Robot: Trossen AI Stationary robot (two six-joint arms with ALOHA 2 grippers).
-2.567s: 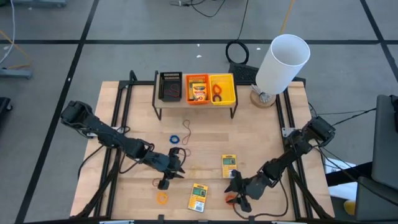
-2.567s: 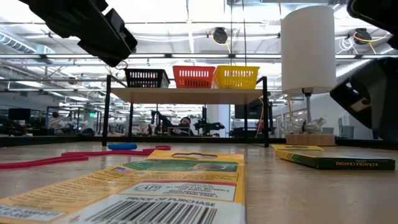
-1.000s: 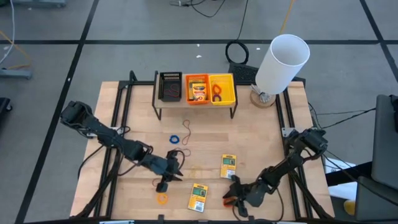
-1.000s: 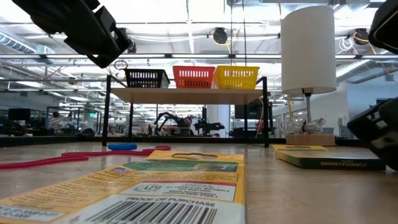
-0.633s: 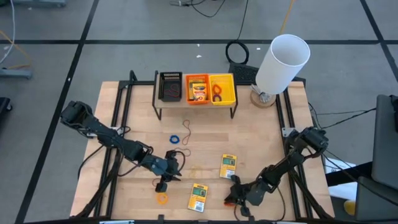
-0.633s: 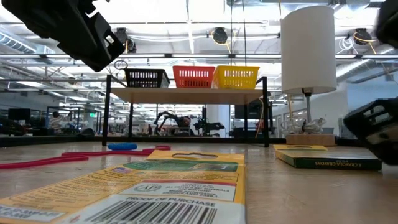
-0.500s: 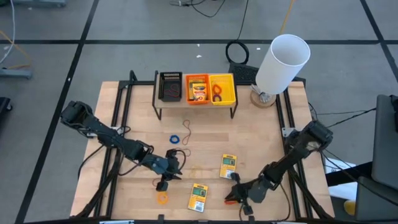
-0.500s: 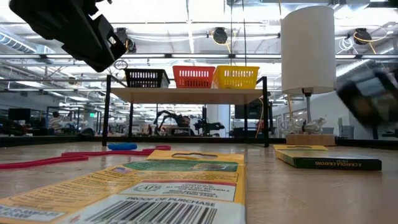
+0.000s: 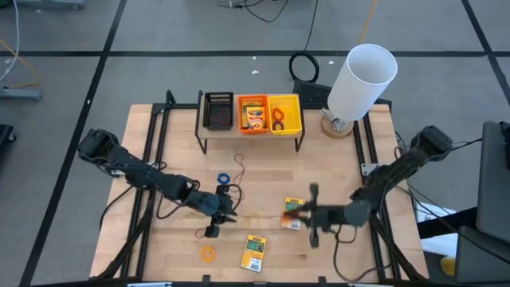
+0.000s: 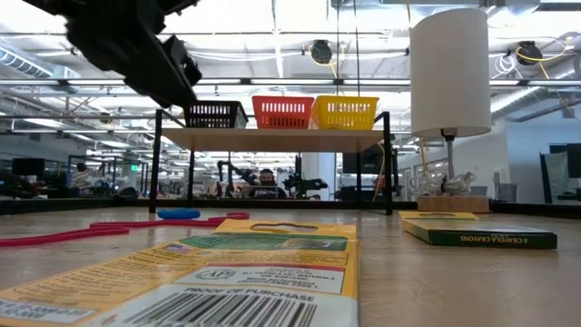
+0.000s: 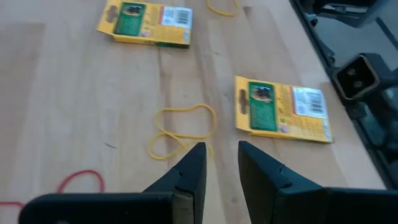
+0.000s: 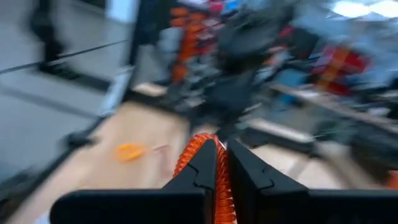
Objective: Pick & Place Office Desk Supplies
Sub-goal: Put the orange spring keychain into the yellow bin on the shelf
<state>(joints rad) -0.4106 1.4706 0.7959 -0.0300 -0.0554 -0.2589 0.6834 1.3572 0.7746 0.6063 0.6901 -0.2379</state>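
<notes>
Right end effector (image 12: 221,163) clenched on an orange band (image 12: 198,152), probably mid-swing above the table's near right. May slip free. Left end effector (image 11: 219,163) slightly parted over a yellow band (image 11: 180,129); may snag the pack (image 11: 283,111) beside it.

Grey taped floor (image 9: 159,32), wooden table (image 9: 335,167), bright ceiling lights (image 10: 272,14).

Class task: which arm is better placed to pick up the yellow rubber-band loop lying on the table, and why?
Left. The left gripper hangs just above the yellow loop, fingers slightly parted; the right gripper already pinches an orange band.
</notes>
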